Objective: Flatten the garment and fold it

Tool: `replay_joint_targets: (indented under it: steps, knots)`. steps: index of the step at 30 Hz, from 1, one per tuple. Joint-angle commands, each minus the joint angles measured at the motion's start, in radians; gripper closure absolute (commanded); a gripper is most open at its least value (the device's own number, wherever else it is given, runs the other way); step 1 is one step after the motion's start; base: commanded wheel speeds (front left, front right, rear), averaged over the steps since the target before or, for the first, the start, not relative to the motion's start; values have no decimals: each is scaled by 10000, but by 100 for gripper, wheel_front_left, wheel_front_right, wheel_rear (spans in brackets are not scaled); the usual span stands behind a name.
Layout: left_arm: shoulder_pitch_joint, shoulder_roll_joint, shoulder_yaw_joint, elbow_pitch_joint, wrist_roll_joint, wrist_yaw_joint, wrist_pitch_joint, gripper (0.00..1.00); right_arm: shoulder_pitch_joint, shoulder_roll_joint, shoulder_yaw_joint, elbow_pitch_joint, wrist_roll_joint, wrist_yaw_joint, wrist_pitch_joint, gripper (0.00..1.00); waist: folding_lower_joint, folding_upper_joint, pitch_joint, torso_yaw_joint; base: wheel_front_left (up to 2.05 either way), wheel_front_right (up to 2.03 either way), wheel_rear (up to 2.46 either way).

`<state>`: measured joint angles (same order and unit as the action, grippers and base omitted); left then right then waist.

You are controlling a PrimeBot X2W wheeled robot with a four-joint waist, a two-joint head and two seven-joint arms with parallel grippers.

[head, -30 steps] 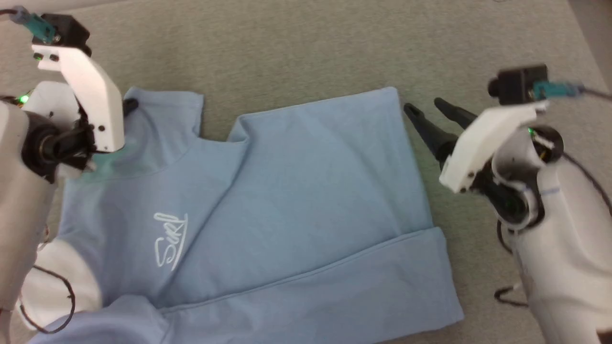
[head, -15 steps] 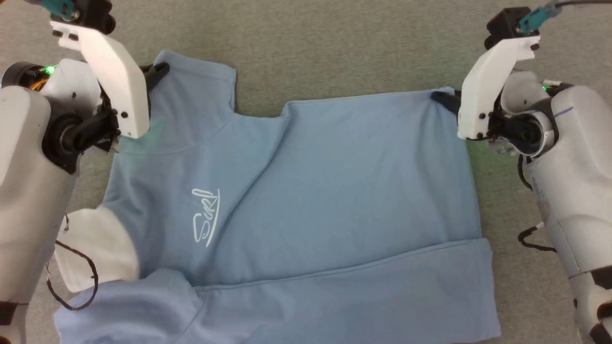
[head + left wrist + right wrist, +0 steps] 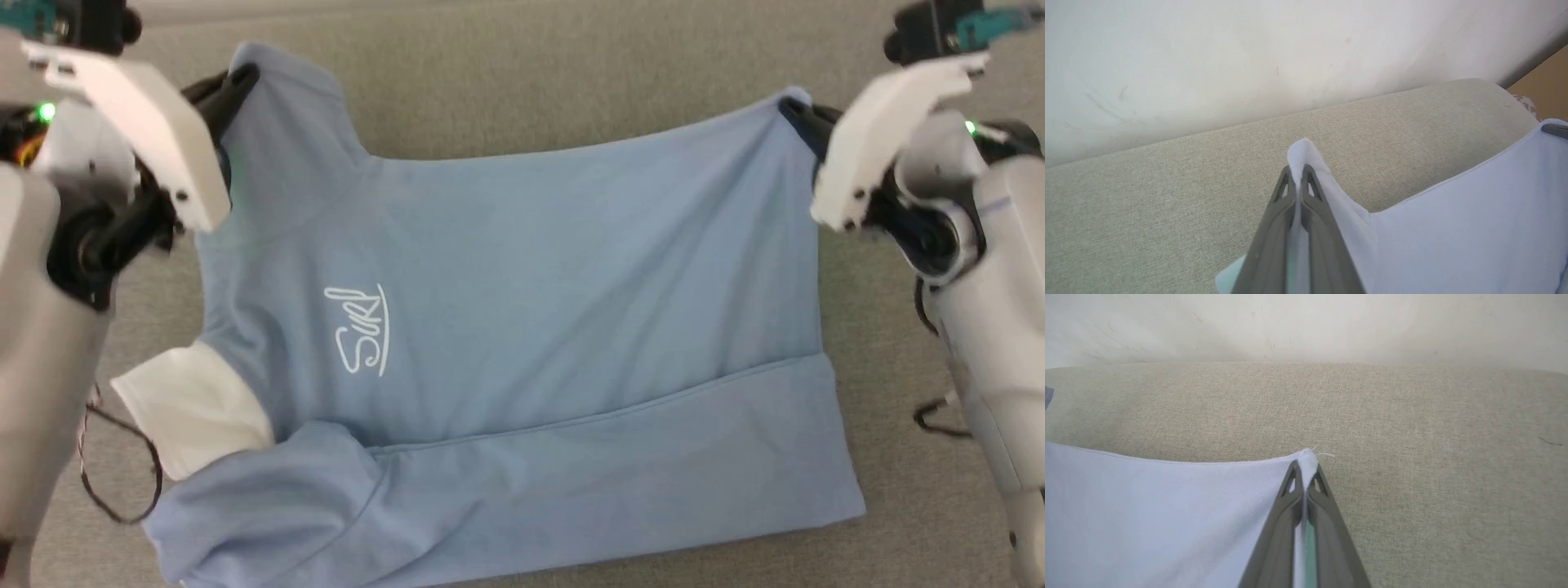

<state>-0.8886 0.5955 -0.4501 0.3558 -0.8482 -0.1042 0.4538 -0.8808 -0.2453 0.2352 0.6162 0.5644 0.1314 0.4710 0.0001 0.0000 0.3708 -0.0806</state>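
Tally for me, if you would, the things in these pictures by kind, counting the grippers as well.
Garments: 1, the light blue soft-fabric short-sleeved shirt
Dark two-fingered grippers: 2, the left gripper and the right gripper, each shut on the shirt's far edge
Surfaces: 1, the grey-beige woven fabric surface
Total: 4

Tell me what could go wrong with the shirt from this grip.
1. The left gripper and right gripper each pinch only a small tip of the garment; a pull may slip it free.
2. The folded-over near strip and bunched sleeve lie doubled; dragging could carry those creases along.
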Motion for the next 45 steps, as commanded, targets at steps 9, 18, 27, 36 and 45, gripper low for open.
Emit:
replay_joint_targets:
  steps: [9,18,27,36,45]
  knots:
    - [3453,534,743,-1857,-407,1181,-1128,100,2908,-588,13,-1582,157,-7,-325,100,-1,0,-1773,407,0,0,0]
    - [7562,647,1146,-4144,-877,2638,-1952,100,5397,-493,-475,-2227,253,-7,-587,100,-1,0,-2359,589,0,0,0]
    - [9566,269,1041,-4603,-1158,3186,-2437,0,7036,-95,-1237,-2672,39,-7,-1086,0,-1,0,-2562,480,0,0,0]
    - [10285,-181,1365,-4286,-680,3532,-4071,0,8906,263,-1919,-4135,-525,-7,-1315,0,-1,0,-2926,300,0,0,0]
    - [10116,-845,1827,-4600,234,3758,-6420,0,9716,786,-3770,-6540,-999,-7,-887,0,-1,0,-3143,387,0,0,0]
